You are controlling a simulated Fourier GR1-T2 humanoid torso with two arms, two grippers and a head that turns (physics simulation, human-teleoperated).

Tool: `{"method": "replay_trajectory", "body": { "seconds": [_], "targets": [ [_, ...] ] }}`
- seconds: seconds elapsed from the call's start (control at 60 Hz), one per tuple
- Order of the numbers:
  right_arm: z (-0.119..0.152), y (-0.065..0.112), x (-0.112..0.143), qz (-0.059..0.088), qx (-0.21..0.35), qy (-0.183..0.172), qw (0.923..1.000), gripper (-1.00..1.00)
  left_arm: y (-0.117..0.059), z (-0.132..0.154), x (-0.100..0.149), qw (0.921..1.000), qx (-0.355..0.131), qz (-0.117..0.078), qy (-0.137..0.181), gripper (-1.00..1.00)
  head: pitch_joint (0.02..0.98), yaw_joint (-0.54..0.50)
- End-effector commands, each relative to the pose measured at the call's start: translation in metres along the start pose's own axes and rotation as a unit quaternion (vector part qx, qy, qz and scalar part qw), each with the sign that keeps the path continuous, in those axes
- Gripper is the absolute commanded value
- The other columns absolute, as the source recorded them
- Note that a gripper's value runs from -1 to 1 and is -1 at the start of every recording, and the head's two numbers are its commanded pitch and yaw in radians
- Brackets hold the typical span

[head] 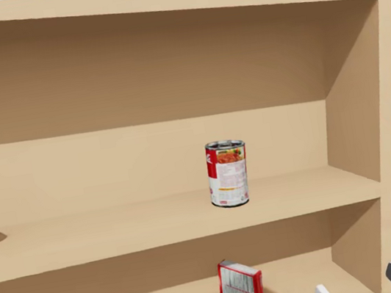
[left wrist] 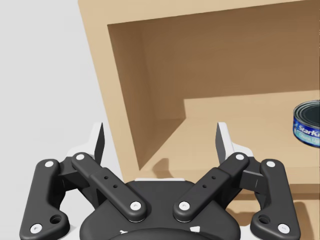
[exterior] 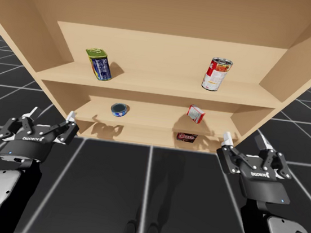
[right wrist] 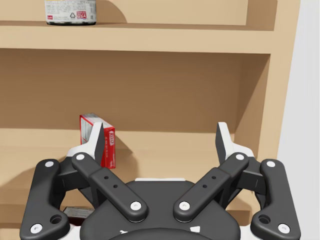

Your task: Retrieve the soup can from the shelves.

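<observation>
Two spread: left tool (exterior: 51,116) | right tool (exterior: 247,142) | soup can (exterior: 216,74) upright behind shelf edge (exterior: 147,89)

Shelves (exterior: 148,82): upper, green can (exterior: 99,64), soup can (exterior: 217,74); lower, blue tin (exterior: 119,109), red box (exterior: 195,113).

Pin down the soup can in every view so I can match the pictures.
High view: can on the upper shelf, right part.
Head view: can mid-picture, on the same shelf.
Right wrist view: the can's base stands one level above the red box.
Left wrist view: faces the blue tin, one level down.
Landmark: the red box lies just below the can.
</observation>
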Motion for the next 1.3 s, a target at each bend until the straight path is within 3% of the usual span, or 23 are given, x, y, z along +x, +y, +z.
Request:
{"method": "replay_trajectory", "body": {
  "seconds": [0.017, 0.133, 0.2, 0.267, 0.333, 0.383, 0.45, 0.483, 0.567, 0.65, 0.8, 1.083, 1.117, 1.183, 1.3],
  "targets": [
    [0.0, 0.0, 0.0, -0.004, 0.0, 0.001, 1.0, -1.0, -0.001, 0.0, 0.0, 1.0, -0.002, -0.001, 0.0, -1.0, 0.204, -0.28],
    [0.0, 0.0, 0.005, -0.05, -0.001, 0.007, 0.9987, -1.0, -0.002, 0.0, 0.0, 1.0, -0.003, -0.002, -0.001, -1.0, 0.211, -0.29],
    [0.001, 0.002, 0.008, -0.045, -0.009, 0.007, 0.9989, -1.0, -0.001, 0.0, 0.0, 1.0, -0.003, -0.002, -0.001, -1.0, 0.215, -0.29],
    [0.004, 0.006, 0.016, -0.057, -0.003, 0.01, 0.9983, -1.0, -0.002, 0.0, -0.001, 1.0, -0.002, -0.002, 0.0, -1.0, 0.22, -0.29],
    [0.01, 0.01, 0.03, -0.038, -0.004, 0.003, 0.9993, -1.0, -0.002, 0.0, -0.001, 1.0, -0.002, -0.002, 0.001, -1.0, 0.222, -0.29],
    [0.014, 0.013, 0.04, -0.042, -0.001, 0.005, 0.9991, -1.0, -0.002, 0.0, -0.001, 1.0, -0.002, -0.001, 0.002, -1.0, 0.223, -0.29],
    [0.019, 0.016, 0.053, -0.033, 0.003, 0.004, 0.9994, -1.0, -0.002, 0.0, -0.002, 1.0, -0.002, -0.001, 0.003, -1.0, 0.226, -0.29],
    [0.022, 0.02, 0.066, -0.019, 0.011, 0.004, 0.9998, -1.0, -0.002, 0.0, -0.002, 1.0, -0.003, -0.002, 0.003, -1.0, 0.227, -0.29],
    [0.024, 0.024, 0.083, -0.016, 0.021, -0.002, 0.9997, -1.0, -0.003, 0.0, -0.002, 1.0, -0.003, -0.002, 0.003, -1.0, 0.229, -0.3],
    [0.025, 0.029, 0.102, -0.024, 0.043, -0.011, 0.9987, -1.0, -0.003, 0.0, -0.002, 1.0, -0.004, -0.004, 0.006, -1.0, 0.23, -0.3],
    [0.016, 0.04, 0.128, 0.0, 0.061, -0.023, 0.9979, -1.0, -0.004, 0.001, -0.002, 0.9999, -0.006, -0.009, 0.008, -1.0, 0.231, -0.3],
    [-0.014, 0.06, 0.137, -0.01, 0.091, 0.011, 0.9957, -1.0, -0.003, 0.002, -0.001, 0.9999, -0.005, -0.01, 0.004, -1.0, 0.227, -0.3],
    [-0.023, 0.063, 0.138, -0.02, 0.102, 0.024, 0.9943, -1.0, -0.002, 0.002, 0.0, 0.9999, -0.004, -0.01, 0.004, -1.0, 0.228, -0.3],
    [-0.036, 0.066, 0.14, -0.026, 0.109, 0.035, 0.993, -1.0, -0.002, 0.002, 0.0, 0.9999, -0.003, -0.009, 0.003, -1.0, 0.229, -0.3],
    [-0.054, 0.068, 0.141, -0.019, 0.106, 0.042, 0.9933, -1.0, -0.002, 0.002, 0.0, 1.0, -0.002, -0.008, 0.002, -1.0, 0.23, -0.3]
  ]
}}
